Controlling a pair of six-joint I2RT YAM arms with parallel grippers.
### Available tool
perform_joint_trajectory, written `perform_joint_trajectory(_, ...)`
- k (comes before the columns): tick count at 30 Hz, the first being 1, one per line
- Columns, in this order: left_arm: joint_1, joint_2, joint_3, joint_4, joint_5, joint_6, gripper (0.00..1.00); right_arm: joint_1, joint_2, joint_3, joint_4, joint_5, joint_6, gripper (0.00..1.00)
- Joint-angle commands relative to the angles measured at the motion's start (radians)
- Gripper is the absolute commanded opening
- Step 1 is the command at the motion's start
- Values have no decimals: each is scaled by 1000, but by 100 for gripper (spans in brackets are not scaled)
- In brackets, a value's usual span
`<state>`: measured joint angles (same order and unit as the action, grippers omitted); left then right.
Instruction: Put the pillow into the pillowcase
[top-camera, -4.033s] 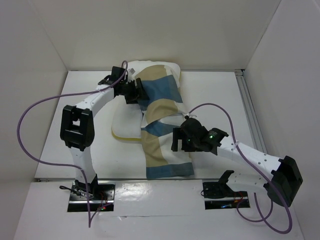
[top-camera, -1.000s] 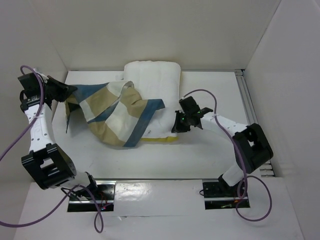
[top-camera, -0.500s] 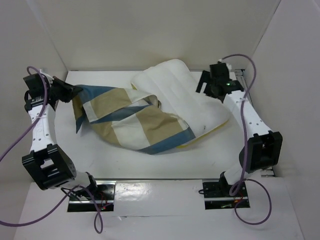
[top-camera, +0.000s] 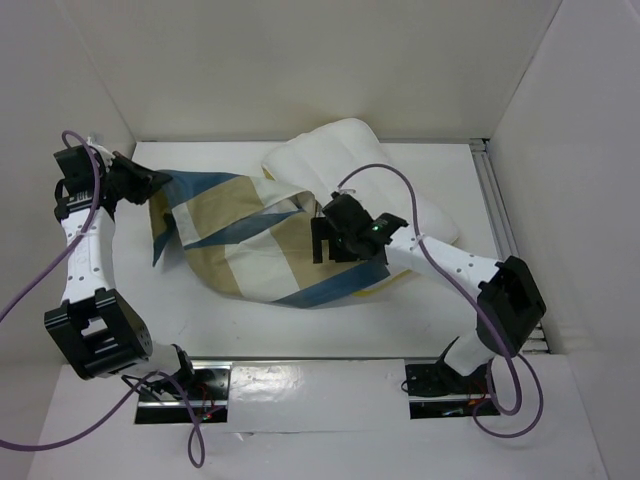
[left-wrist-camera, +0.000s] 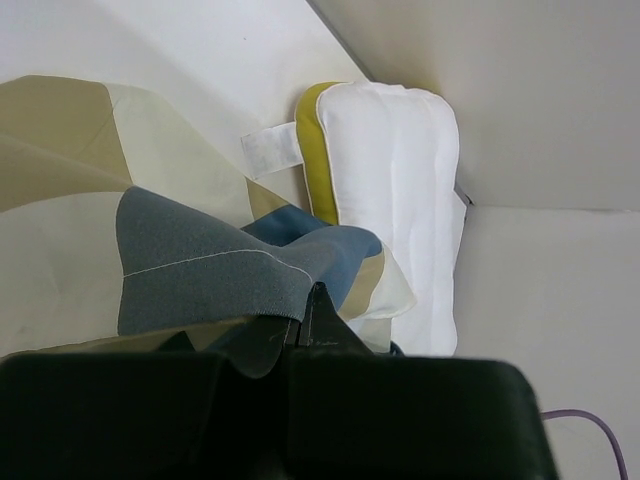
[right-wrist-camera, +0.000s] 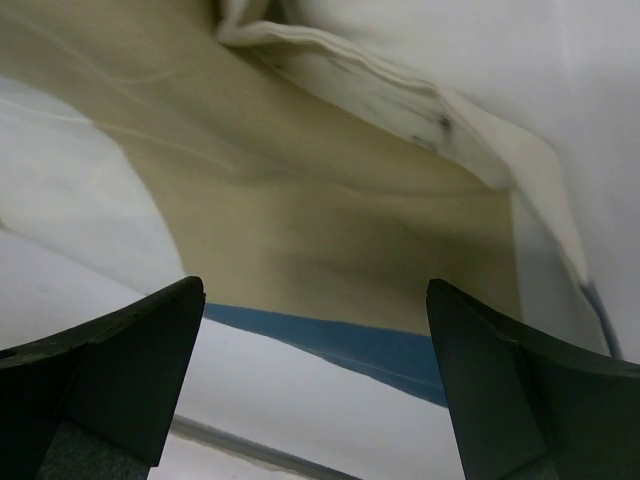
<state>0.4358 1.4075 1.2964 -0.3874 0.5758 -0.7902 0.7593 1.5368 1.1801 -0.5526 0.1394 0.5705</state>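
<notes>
The blue, tan and cream checked pillowcase (top-camera: 250, 235) lies crumpled across the middle of the table. My left gripper (top-camera: 150, 184) is shut on its left corner, holding it up at the far left. In the left wrist view the blue patch of the pillowcase (left-wrist-camera: 200, 280) runs into my shut left gripper (left-wrist-camera: 312, 312). The white pillow (top-camera: 400, 195) lies slanted at the back right, its near end under the cloth; its yellow piping shows on the pillow (left-wrist-camera: 400, 190). My right gripper (top-camera: 322, 243) hovers open over the pillowcase's right part, above tan cloth and a blue strip of the pillowcase (right-wrist-camera: 300, 230), right gripper (right-wrist-camera: 315, 350) empty.
White walls close in the table (top-camera: 260, 320) on the left, back and right. A metal rail (top-camera: 497, 215) runs along the right side. Purple cables loop from both arms. Bare table shows in front of the cloth.
The right gripper let go of the pillow, opened, swung to the back right and came back over the pillowcase's middle. The pillow now lies slanted. The left gripper holds its corner almost still.
</notes>
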Motion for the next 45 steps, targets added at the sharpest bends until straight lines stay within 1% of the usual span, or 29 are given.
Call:
perform_joint_trajectory(1, -2, -25, 7, 30, -10, 8, 0, 21, -41, 7, -134, 262, 101, 99)
perform_joint_trajectory(3, -2, -25, 7, 30, -10, 8, 0, 21, -131, -29, -144, 331, 86, 99)
perform_joint_trajectory(7, -2, -25, 7, 30, -10, 8, 0, -38, -245, -91, -145, 332, 60, 99)
perform_joint_trajectory(10, -2, -25, 7, 30, -1, 8, 0, -107, -257, -137, -145, 258, 23, 96)
perform_joint_trajectory(11, -2, -25, 7, 30, -1, 8, 0, -116, -257, -151, -124, 179, 8, 95)
perform_joint_trajectory(13, -2, -25, 17, 30, -10, 8, 0, -117, -248, -184, -75, 109, 8, 90)
perform_joint_trajectory(14, -2, -16, 17, 30, -10, 8, 0, -117, -236, -197, -60, 73, -3, 79)
perform_joint_trajectory(15, -2, -16, 17, 30, -10, 8, 0, -117, -236, -206, -46, 22, -3, 73)
perform_joint_trajectory(17, -2, -16, 26, 30, -10, 8, 0, -107, -222, -217, -11, -7, -3, 53)
perform_joint_trajectory(18, -2, -16, 26, 30, -10, 8, 0, -107, -213, -217, 2, -20, -3, 25)
perform_joint_trajectory(19, -2, -16, 26, 30, -10, 8, 0, -98, -213, -205, 11, -20, -3, 12)
perform_joint_trajectory(20, -2, -16, 36, 30, -10, 8, 0, -98, -213, -191, 25, -20, -14, 3)
perform_joint_trajectory(21, -2, -16, 37, 30, -10, 8, 0, -98, -213, -171, 25, -9, -30, 0)
perform_joint_trajectory(24, -2, 2, 63, 30, 15, -12, 0, -147, -182, -19, 37, 38, -113, 0)
perform_joint_trajectory(25, -2, 27, 98, 42, 28, -26, 0, -194, -143, 98, 49, 39, -163, 0)
perform_joint_trajectory(27, -2, 68, 160, 53, 41, -36, 0, -244, -92, 241, 49, 8, -207, 0)
perform_joint_trajectory(28, -2, 94, 253, 53, 51, -46, 0, -265, -63, 395, 59, -20, -228, 0)
perform_joint_trajectory(29, -2, 120, 308, 41, 67, -46, 0, -299, -8, 474, 59, -20, -245, 0)
perform_joint_trajectory(30, -2, 177, 431, 21, 99, -46, 0, -314, 18, 619, 59, -46, -268, 0)
perform_joint_trajectory(31, -2, 201, 493, 12, 113, -46, 0, -325, 41, 621, 59, -46, -280, 0)
perform_joint_trajectory(32, -2, 223, 551, 12, 131, -46, 0, -345, 81, 747, 59, -56, -281, 0)
perform_joint_trajectory(34, -2, 270, 674, -2, 167, -46, 0, -354, 92, 826, 49, -90, -291, 0)
perform_joint_trajectory(35, -2, 271, 694, -2, 167, -58, 0, -363, 103, 840, 49, -125, -300, 0)
perform_joint_trajectory(37, -2, 285, 705, -2, 194, -67, 0, -364, 92, 787, 60, -187, -310, 2)
perform_joint_trajectory(38, -2, 285, 674, 8, 203, -67, 0, -364, 92, 703, 60, -254, -310, 14)
perform_joint_trajectory(39, -2, 275, 647, 28, 203, -67, 0, -353, 92, 650, 60, -291, -310, 36)
perform_joint_trajectory(41, -2, 263, 569, 39, 203, -67, 0, -325, 92, 549, 46, -352, -319, 89)
perform_joint_trajectory(43, -2, 252, 537, 39, 203, -43, 0, -255, 102, 400, 46, -344, -310, 96)
perform_joint_trajectory(45, -2, 252, 503, 39, 203, -43, 0, -185, 102, 260, 71, -346, -281, 98)
